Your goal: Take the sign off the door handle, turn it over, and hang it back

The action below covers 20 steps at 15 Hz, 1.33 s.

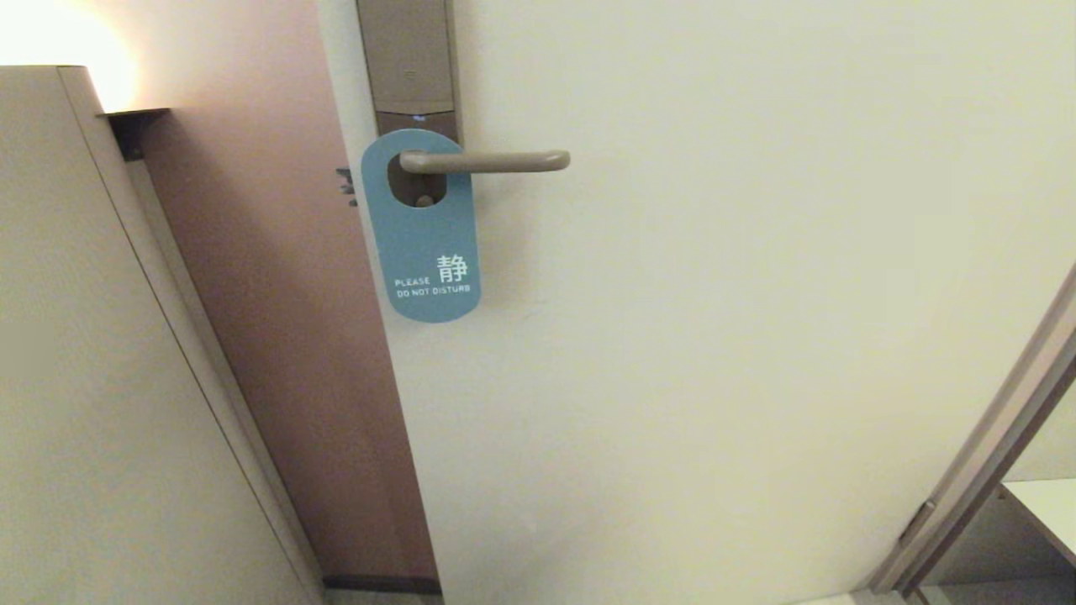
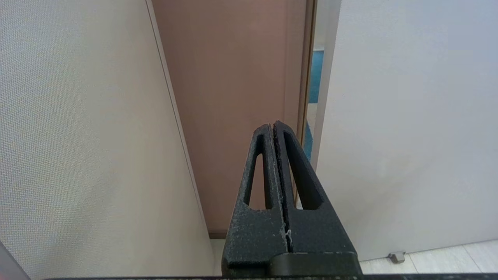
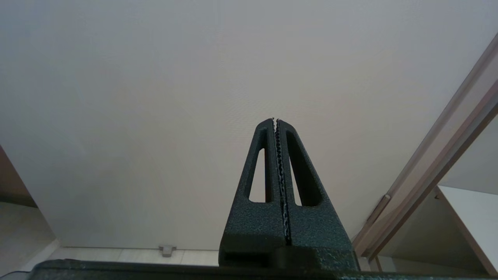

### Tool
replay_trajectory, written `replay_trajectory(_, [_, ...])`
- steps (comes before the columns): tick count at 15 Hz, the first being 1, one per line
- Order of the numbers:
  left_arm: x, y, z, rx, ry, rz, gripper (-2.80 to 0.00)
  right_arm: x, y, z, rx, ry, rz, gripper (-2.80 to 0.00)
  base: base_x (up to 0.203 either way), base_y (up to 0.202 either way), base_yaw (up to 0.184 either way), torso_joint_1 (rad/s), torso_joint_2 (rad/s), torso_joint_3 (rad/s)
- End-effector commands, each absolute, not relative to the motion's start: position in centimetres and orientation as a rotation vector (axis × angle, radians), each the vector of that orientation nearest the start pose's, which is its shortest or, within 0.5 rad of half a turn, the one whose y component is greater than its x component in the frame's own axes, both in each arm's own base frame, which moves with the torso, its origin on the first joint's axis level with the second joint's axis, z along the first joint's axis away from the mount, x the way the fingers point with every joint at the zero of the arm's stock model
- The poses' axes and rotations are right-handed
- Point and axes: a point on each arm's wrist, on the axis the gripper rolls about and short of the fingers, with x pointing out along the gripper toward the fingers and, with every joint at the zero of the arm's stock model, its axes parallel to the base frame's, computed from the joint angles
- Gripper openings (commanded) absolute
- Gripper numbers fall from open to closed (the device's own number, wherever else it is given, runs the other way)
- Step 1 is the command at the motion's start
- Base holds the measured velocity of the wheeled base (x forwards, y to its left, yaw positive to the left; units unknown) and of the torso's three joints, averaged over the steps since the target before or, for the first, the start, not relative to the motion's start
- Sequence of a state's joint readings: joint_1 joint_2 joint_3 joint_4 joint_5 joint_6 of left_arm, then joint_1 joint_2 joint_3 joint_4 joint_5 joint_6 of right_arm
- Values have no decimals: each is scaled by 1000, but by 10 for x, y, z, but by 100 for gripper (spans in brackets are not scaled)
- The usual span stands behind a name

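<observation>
The sign (image 1: 424, 244) hangs by its oval hole on the door handle (image 1: 496, 160), close to the brownish lock plate (image 1: 409, 63). Its blue face reading "PLEASE DO NOT DISTURB" faces me. The handle is a slim beige lever pointing right across the pale door. Neither arm shows in the head view. My left gripper (image 2: 273, 125) is shut and empty, low down, facing the gap at the door's edge. My right gripper (image 3: 275, 121) is shut and empty, low down, facing the door's lower face. The sign and handle do not show in either wrist view.
The pale door (image 1: 756, 336) stands ajar, with a brown panel (image 1: 277, 336) and a beige wall (image 1: 84, 378) to its left. A door frame (image 1: 992, 454) and a white shelf (image 1: 1051, 504) are at the lower right. A doorstop (image 3: 167, 249) sits at the floor.
</observation>
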State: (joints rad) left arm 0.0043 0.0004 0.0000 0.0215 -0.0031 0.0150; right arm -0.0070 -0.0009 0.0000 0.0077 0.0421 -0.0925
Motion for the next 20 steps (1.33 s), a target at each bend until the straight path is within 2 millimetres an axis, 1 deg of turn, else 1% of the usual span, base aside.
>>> replay_trajectory(1, [-23, 0, 73, 15, 21, 1, -280, -23, 1, 75, -93, 6, 36, -280, 0, 0, 0, 0, 0, 0])
replay_trajectory(20, [-23, 0, 73, 16, 21, 1, -280, -23, 1, 75, -78, 6, 34, -280, 0, 0, 0, 0, 0, 0])
